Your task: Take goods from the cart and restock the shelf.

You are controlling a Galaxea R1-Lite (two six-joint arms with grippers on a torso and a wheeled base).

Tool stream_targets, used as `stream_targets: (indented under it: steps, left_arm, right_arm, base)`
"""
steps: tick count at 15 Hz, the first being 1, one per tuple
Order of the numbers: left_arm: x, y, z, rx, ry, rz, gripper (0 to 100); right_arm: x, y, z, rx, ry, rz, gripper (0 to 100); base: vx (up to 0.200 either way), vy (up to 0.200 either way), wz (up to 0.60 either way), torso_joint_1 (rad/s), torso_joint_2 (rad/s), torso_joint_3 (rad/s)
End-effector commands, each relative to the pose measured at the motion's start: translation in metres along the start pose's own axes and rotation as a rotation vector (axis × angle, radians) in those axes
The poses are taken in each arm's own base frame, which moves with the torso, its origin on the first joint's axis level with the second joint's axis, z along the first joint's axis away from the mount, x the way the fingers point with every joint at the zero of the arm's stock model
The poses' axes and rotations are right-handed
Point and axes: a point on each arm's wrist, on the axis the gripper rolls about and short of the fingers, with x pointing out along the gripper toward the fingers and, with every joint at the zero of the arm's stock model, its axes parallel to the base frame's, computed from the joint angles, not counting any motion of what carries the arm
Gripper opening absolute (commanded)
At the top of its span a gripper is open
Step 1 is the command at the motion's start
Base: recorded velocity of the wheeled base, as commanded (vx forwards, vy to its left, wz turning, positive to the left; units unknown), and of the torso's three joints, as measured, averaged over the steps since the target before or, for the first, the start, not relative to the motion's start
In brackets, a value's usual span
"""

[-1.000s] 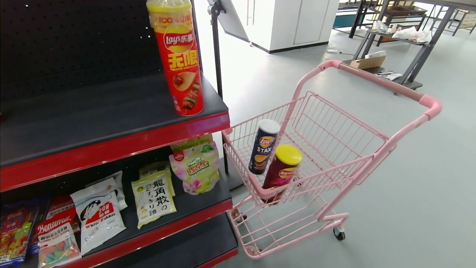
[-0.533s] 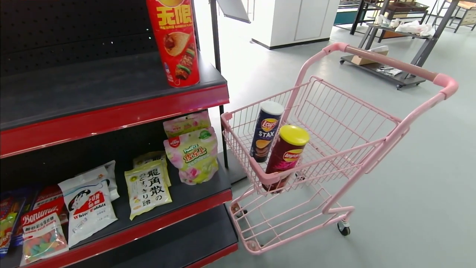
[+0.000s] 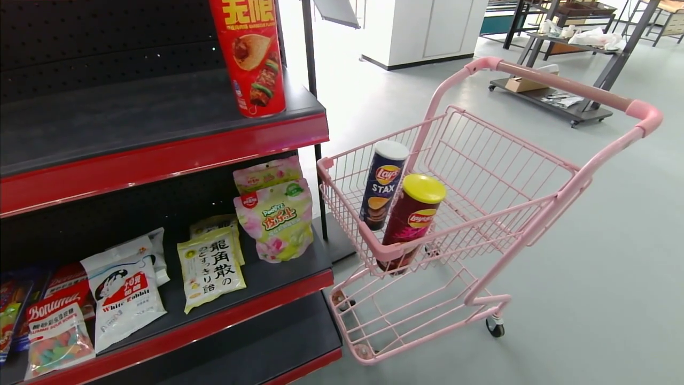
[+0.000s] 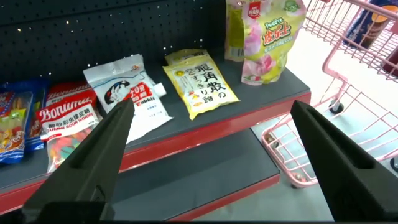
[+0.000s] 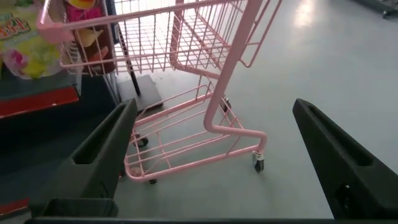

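Floor (image 3: 588, 267), grey and smooth, lies under everything. On it stands the black metal shelf with red edges (image 3: 160, 155). Its lower board carries flat snack bags (image 3: 214, 267), and a tall red chip can (image 3: 251, 53) is upright on the upper board. Just beside the shelf is the pink wire cart (image 3: 502, 160). In its basket a dark blue chip can with white lid (image 3: 382, 184) and a maroon chip can with yellow lid (image 3: 411, 219) stand side by side. Far behind is a white cabinet (image 3: 422, 27). The left gripper (image 4: 211, 104) is spread wide before the lower board. The right gripper (image 5: 214, 102) is spread wide before the cart's lower frame. Both are well apart from the cans.
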Motion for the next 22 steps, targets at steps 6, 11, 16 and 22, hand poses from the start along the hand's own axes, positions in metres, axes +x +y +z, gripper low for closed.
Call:
stream_targets:
  steps: [6,11,16,22]
  left_arm:
    - [0.0,0.0,0.0,0.0,0.001,0.001,100]
    - [0.0,0.0,0.0,0.001,0.002,0.002,100]
    - [0.0,0.0,0.0,0.0,0.001,0.002,100]
    - [0.0,0.0,0.0,0.0,0.001,0.002,100]
  right_arm:
    - [0.151,0.029,0.141,0.096,0.191,0.454,100]
    - [0.248,0.078,0.085,0.083,0.293,0.554,100]
    - [0.279,0.096,0.063,0.068,0.357,0.564,100]
    - [0.31,0.109,0.052,0.067,0.337,0.567,100]
  base:
    - [0.0,0.0,0.0,0.0,0.0,0.0]
    - [0.0,0.0,0.0,0.0,0.0,0.0]
    - [0.0,0.0,0.0,0.0,0.0,0.0]
    - [0.0,0.0,0.0,0.0,0.0,0.0]
